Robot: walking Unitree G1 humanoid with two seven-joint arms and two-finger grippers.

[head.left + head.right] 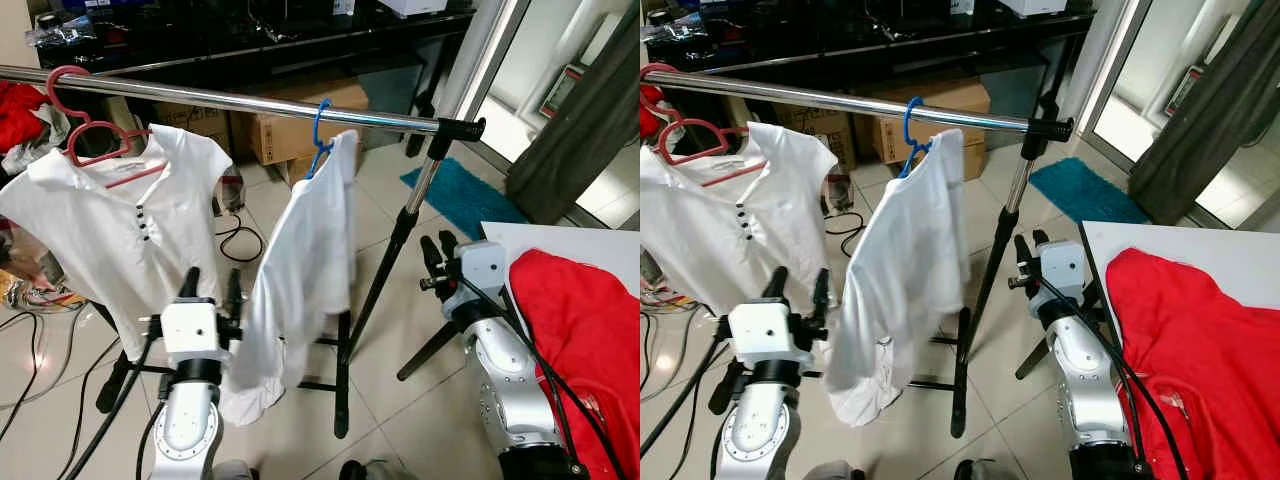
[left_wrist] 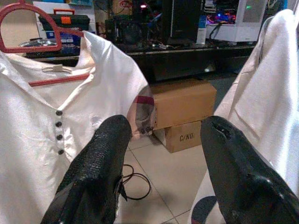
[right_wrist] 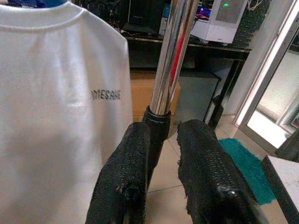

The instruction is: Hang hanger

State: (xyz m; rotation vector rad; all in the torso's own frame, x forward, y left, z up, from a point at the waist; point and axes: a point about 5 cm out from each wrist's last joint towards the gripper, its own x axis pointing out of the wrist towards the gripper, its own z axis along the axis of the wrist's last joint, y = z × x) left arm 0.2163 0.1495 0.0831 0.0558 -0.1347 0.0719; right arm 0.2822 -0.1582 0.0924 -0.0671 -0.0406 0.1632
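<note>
A chrome rail (image 1: 250, 103) runs across the view on a black stand. A blue hanger (image 1: 320, 125) hooks over it near the middle, carrying a white T-shirt (image 1: 300, 270). Further left, a red hanger (image 1: 75, 120) holds a white buttoned shirt (image 1: 120, 240). My left gripper (image 1: 211, 278) is open and empty, low between the two shirts, just left of the T-shirt's hem. My right gripper (image 1: 437, 243) is right of the stand's slanted pole (image 1: 385, 260) and holds nothing. Only a narrow gap separates its fingers (image 3: 126, 163), which point at the pole (image 3: 173, 51).
A white table (image 1: 560, 240) at the right carries a red garment (image 1: 580, 340). Cardboard boxes (image 1: 280, 135) sit under a dark bench behind the rail. Cables (image 1: 235, 240) lie on the tiled floor, and a teal mat (image 1: 465, 195) lies by the glass door.
</note>
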